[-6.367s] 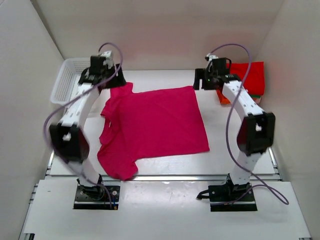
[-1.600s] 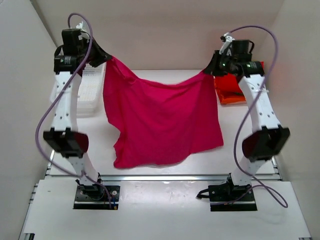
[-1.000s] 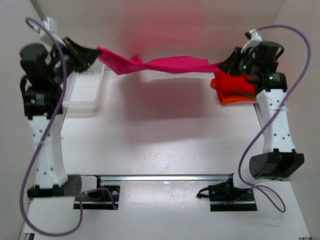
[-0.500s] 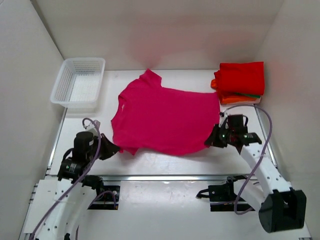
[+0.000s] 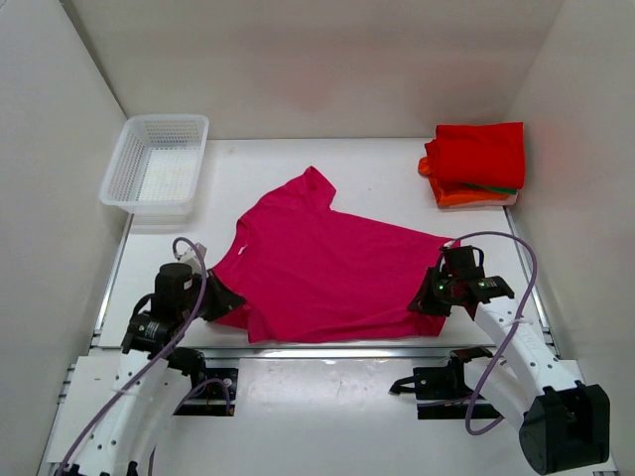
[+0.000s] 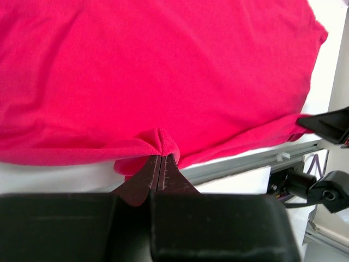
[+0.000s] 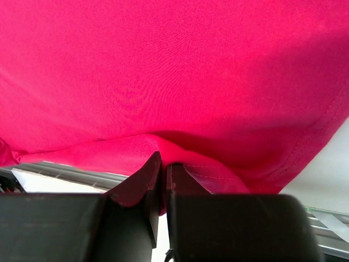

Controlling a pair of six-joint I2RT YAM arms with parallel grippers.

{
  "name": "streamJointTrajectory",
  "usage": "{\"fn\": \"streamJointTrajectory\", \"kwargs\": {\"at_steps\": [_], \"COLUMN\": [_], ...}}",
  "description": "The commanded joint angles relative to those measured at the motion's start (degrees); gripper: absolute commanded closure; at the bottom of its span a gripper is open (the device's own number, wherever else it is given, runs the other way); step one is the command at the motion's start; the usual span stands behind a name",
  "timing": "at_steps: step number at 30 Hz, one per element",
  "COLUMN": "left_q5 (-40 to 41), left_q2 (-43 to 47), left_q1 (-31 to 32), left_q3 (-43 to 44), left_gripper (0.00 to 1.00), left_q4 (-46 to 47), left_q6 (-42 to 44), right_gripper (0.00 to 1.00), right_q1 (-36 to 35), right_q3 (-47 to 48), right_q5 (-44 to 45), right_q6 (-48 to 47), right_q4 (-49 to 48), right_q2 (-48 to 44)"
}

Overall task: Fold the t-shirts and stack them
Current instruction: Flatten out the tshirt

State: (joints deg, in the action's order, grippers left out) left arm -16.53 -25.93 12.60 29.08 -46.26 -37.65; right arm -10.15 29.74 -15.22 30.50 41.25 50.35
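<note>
— Where is the shirt?

— The magenta-pink t-shirt lies spread on the table, from the middle to the near edge. It sits skewed, with one sleeve pointing to the far side. The folded red t-shirt tops a stack at the far right corner, well apart from it.

— And the grippers?

— The left gripper has its jaws closed tight on a small pinch of the near shoulder. The right gripper is clamped the same way on the hem at the other near corner.

— What does the step call for?

— My judgement: finish the lay-down before folding.
1. Draw both corners apart until the near edge runs straight.
2. Lower both ends together.
3. Check the near-left edge, where the cloth looks doubled under.
4. Let go only once the cloth rests flat, or the creases will carry into the fold.
</note>
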Motion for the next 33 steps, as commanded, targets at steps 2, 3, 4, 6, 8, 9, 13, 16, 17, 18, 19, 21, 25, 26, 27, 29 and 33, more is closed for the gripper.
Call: {"fn": "streamJointTrajectory", "kwargs": {"at_steps": [2, 3, 4, 6, 8, 9, 13, 16, 17, 18, 19, 21, 25, 26, 27, 29, 33], "left_q5": [-1.57, -1.83, -1.75, -1.31, -1.14, 0.26, 0.2, -0.07, 0.27, 1.06, 2.37, 2.65, 5.88, 7.55, 8.27, 10.55, 9.42], "left_q2": [-7.45, -10.42, -13.06, -17.29, -24.74, -30.7, -53.66, -65.36, -68.34, -70.98, -73.27, -73.73, -56.32, -52.59, -45.42, -35.72, -27.0], "left_q1": [-0.9, -2.04, -3.1, -6.0, -8.9, -9.0, -11.01, -14.25, -15.75, -15.24, -15.67, -17.51, -17.08, -16.47, -16.47, -14.55, -11.65], "left_q3": [4.84, 5.54, 6.77, 9.23, 14.66, 19.04, 43.55, 72.16, 77.74, 88.06, 98.0, 107.45, 89.84, 84.79, 75.25, 60.72, 41.04], "left_gripper": [1.0, 1.0, 1.0, 1.0, 1.0, 1.0, 1.0, 1.0, 1.0, 1.0, 1.0, 1.0, 1.0, 1.0, 1.0, 1.0, 1.0], "left_q4": [10.91, 12.49, 13.82, 15.31, 18.21, 18.22, 10.34, 7.86, 6.46, 5.58, 3.74, 1.88, 9.24, 14.13, 16.01, 19.8, 19.1], "left_q6": [1.78, 2.49, 3.8, 6.52, 9.16, 10.65, 15.49, 13.93, 13.57, 13.22, 13.04, 12.34, 14.53, 14.71, 14.27, 14.71, 13.92], "right_gripper": [1.0, 0.99, 1.0, 1.0, 1.0, 1.0, 1.0, 1.0, 1.0, 1.0, 1.0, 1.0, 1.0, 1.0, 1.0, 1.0, 1.0], "right_q1": [-0.22, 0.13, 0.57, 3.37, 6.35, 6.55, 2.6, 2.5, 2.94, 3.29, 5.39, 6.81, 7.07, 8.64, 9.18, 11.63, 12.35], "right_q3": [-0.2, -0.21, -0.38, 0.14, 4.95, 7.16, 37.47, 70.85, 86.04, 92.45, 95.04, 95.69, 83.26, 78.42, 76.28, 69.88, 60.64], "right_q5": [1.7, 0.64, -1.63, -8.2, -15.23, -18.58, -13.44, -6.33, -6.92, -7.01, -12.15, -14.23, -12.88, -14.03, -15.78, -19.12, -20.81], "right_q6": [2.28, 1.59, 1.06, -3.31, -11.29, -13.52, -30.02, -36.47, -37.09, -36.14, -34.13, -31.12, -32.09, -30.95, -30.59, -30.77, -34.27], "right_q4": [0.23, -0.29, -1.08, -3.54, -4.69, -5.48, 5.89, 15.41, 16.39, 17.18, 11.45, 5.8, -5.35, -7.83, -8.64, -8.91, -7.42], "right_q2": [-1.56, -1.66, -2.18, -1.49, 5.51, 11.99, 34.95, 51.84, 57.0, 60.19, 58.91, 56.11, 44.78, 42.92, 41.16, 39.74, 40.44]}}
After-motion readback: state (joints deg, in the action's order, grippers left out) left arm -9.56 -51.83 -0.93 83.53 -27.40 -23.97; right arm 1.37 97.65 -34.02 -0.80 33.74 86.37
